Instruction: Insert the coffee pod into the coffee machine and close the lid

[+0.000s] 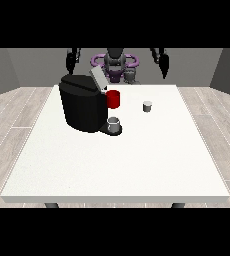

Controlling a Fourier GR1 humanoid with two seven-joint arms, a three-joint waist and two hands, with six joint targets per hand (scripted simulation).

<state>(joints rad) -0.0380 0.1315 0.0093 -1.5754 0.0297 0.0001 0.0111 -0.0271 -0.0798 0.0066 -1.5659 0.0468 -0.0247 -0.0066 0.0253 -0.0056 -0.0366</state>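
Nearest the camera, the white table (112, 170) carries the coffee pod (147, 106) right of centre, below the hand at the view's right (163, 64), which holds nothing, fingers seemingly hanging straight.

Black coffee machine (83, 107) sitting left of centre on the white table (137, 165), grey lid (98, 79) tilting up and open. Red cup (113, 99) showing just right of it; grey cup (114, 124) resting on its base. Small grey pod (147, 106) standing apart, further right. Both hands hanging raised at upper frame, one left (72, 61), one right (163, 62), touching nothing.
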